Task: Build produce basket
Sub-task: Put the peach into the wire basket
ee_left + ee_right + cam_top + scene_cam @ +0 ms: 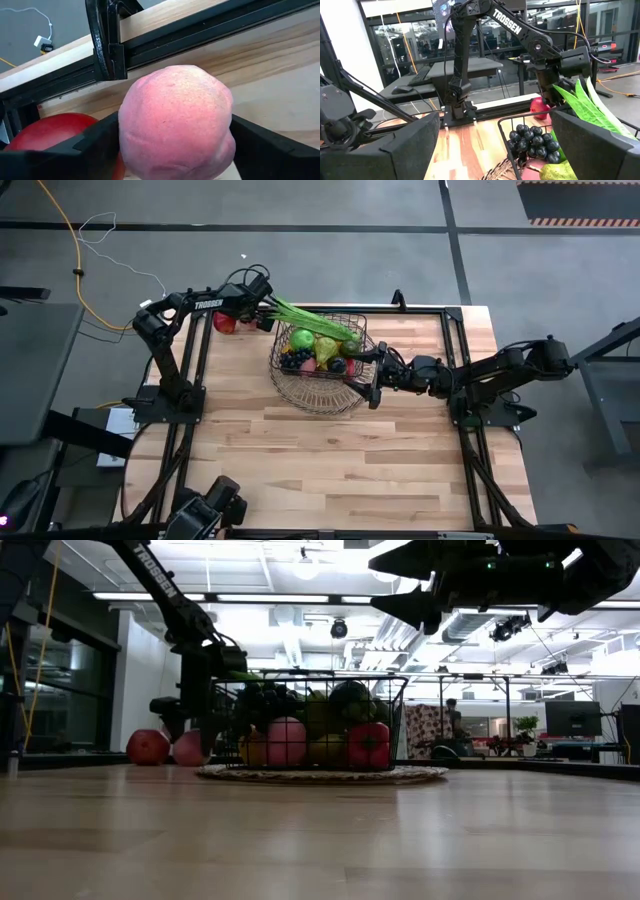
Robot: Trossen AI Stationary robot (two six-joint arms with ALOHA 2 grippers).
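The dark wire basket (322,350) stands on a round wire dish (320,395) at the table's middle far side. It holds grapes (532,142), a green apple (302,337), a pear and red and pink pieces, and long green pods (300,313) stick out over its far-left rim. A pink peach (175,120) and a red apple (224,322) sit on the table by the far left corner. My left gripper (175,130) is closing on the peach. My right gripper (373,380) is open and empty, raised beside the basket's right rim. My left gripper has the pink peach between its two fingers, one on each side (122,135) of its widest part. The fingers (95,145) come from above, slanting down. In the low view the peach (188,748) sits at table level beside the red apple.
The table's black frame rail (165,40) and a clamp (107,45) run just behind the peach. The red apple (45,132) lies close beside my left finger. The near half of the wooden table (330,470) is bare.
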